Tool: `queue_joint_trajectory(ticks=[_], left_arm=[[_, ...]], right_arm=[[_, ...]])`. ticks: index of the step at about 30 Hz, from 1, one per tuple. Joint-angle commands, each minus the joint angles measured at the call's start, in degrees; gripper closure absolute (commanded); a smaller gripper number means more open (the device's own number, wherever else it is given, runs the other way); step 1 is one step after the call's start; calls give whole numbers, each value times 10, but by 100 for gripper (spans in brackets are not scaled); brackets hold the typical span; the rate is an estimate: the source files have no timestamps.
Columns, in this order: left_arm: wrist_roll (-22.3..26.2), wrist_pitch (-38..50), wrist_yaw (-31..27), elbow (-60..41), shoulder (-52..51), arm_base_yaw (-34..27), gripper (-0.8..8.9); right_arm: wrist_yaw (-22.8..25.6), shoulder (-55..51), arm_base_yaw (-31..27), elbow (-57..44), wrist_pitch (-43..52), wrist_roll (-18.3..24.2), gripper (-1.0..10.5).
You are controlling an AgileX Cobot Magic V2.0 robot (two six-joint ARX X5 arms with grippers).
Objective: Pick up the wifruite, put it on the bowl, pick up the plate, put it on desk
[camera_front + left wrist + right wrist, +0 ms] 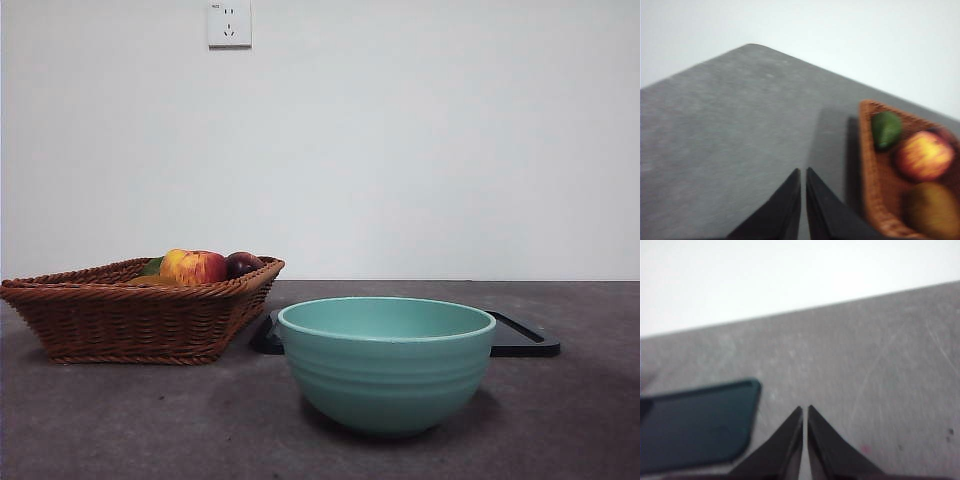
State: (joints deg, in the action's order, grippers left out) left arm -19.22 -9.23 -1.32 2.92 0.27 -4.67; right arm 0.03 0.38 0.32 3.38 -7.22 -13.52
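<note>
Front view: teal bowl (386, 362) upright on grey surface (150, 420), black plate (520, 338) flat behind it, wicker basket (130, 315) beside. Brown wifruite (932, 209) in basket near apple (925, 155). Left hand (803, 172) pinched closed, empty, just beside basket. Right hand (805, 410) closed, empty, near plate.

Bowl (386, 362) front and centre on the desk (120, 420), plate (522, 336) behind it, basket (130, 318) of fruit left.
</note>
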Motion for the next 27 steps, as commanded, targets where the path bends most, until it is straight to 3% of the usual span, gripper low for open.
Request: queue_joint_trajectory(ticks=[1, 10, 21, 27], left_arm=[[-36, 4, 11, 34, 1, -2, 797], [-22, -90, 40, 174, 50, -2, 797], [95, -257, 153, 377, 190, -1, 798], [120, -330, 221, 462, 252, 16, 798]], right_arm=[[0, -1, -1, 45, 6, -16, 941], [-8, 68, -1, 199, -67, -8, 941], [-115, 230, -1, 412, -271, 66, 941], [-170, 311, 0, 508, -387, 111, 941]])
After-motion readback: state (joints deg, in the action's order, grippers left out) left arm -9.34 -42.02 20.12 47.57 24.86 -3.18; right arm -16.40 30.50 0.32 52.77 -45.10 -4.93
